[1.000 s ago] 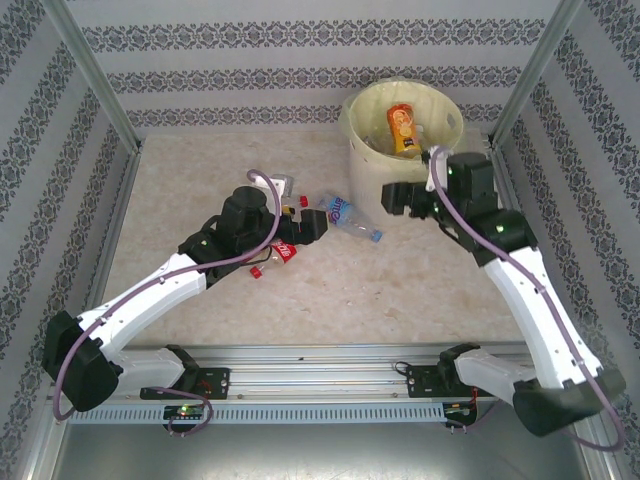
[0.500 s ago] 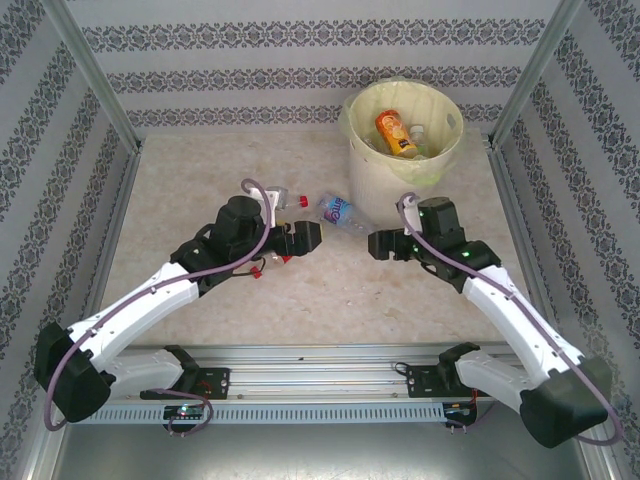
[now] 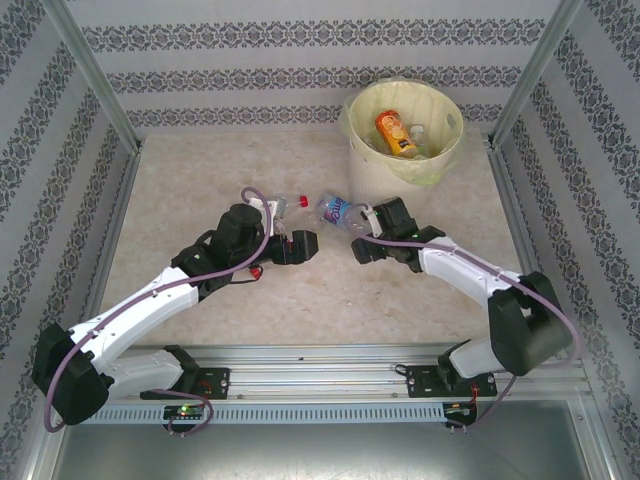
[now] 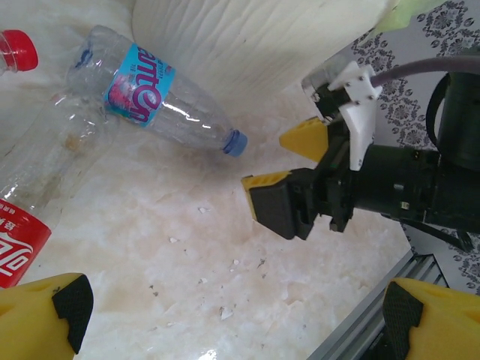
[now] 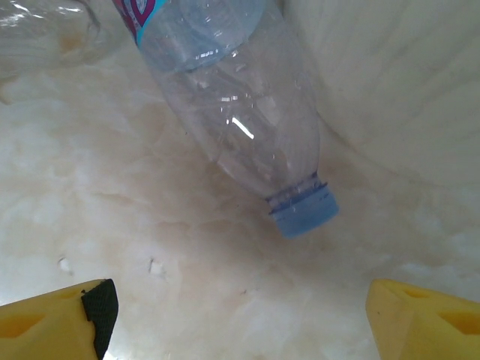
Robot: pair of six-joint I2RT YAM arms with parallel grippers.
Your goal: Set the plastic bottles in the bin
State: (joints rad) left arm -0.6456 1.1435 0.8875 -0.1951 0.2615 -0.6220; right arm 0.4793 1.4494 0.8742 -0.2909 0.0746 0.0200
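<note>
A clear bottle with a blue and pink label (image 3: 337, 209) and a blue cap (image 5: 304, 214) lies on the table against the foot of the bin (image 3: 402, 140). My right gripper (image 3: 358, 249) is open just short of that cap, its jaws wide apart (image 5: 240, 330) with nothing between them. My left gripper (image 3: 306, 245) is open over bare table (image 4: 240, 322), facing the right gripper (image 4: 285, 169). A red-capped clear bottle (image 3: 290, 203) and a red-labelled cola bottle (image 4: 19, 240) lie by the left gripper. An orange bottle (image 3: 396, 133) sits inside the bin.
Patterned walls with metal posts enclose the marble-look table (image 3: 200, 180). The bin's cream wall (image 5: 397, 90) stands right behind the blue-capped bottle. The cola bottle's red cap (image 3: 258, 270) lies under the left arm. The metal rail (image 3: 320, 360) runs along the near edge.
The right arm has swung from the bin down to the table and its open gripper now faces the blue-capped bottle. The left gripper has shifted slightly nearer.
</note>
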